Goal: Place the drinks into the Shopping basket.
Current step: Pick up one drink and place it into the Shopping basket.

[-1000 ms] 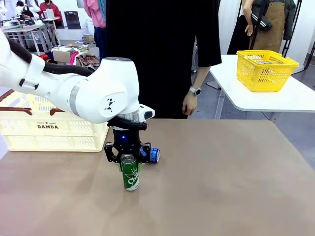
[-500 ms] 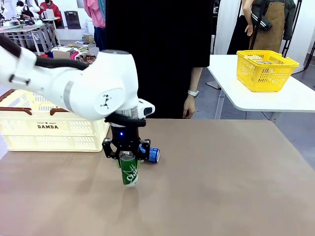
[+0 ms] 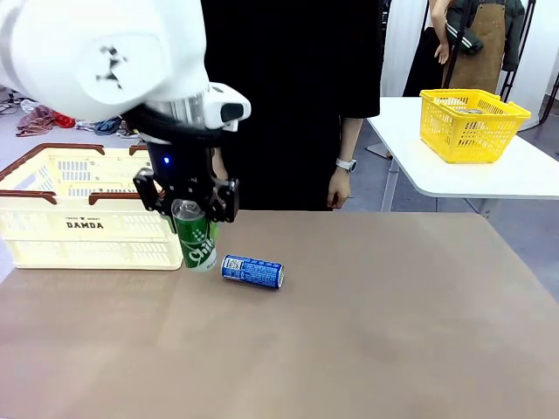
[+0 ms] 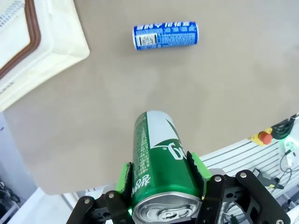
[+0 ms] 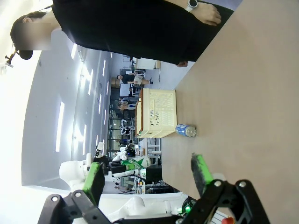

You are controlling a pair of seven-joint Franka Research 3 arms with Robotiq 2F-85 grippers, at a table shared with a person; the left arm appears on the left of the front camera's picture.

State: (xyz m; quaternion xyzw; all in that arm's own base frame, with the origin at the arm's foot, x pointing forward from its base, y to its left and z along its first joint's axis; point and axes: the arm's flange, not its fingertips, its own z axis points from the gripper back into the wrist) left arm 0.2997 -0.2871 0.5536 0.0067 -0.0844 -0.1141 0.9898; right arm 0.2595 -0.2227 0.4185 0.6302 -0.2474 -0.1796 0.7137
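At left stands the cream Shopping basket (image 3: 87, 223); just off its right end the left gripper (image 3: 189, 216) is clamped on the top of the green can (image 3: 199, 249), which hangs roughly upright outside the basket. Right of it the blue can (image 3: 252, 271) lies on its side on the brown table (image 3: 393, 332). The right gripper (image 5: 147, 171) stands wide apart, with nothing between its pads.

Left end effector (image 3: 194, 218) clamped on the top of the near-upright green can (image 3: 200, 249), directly in front of the right front corner of the Shopping basket (image 3: 87, 229). Blue can (image 3: 252, 271) lying on its side on the worktop (image 3: 376, 332), just right of that corner. Person behind the worktop, right of the basket, one hand (image 3: 335, 186) hanging.
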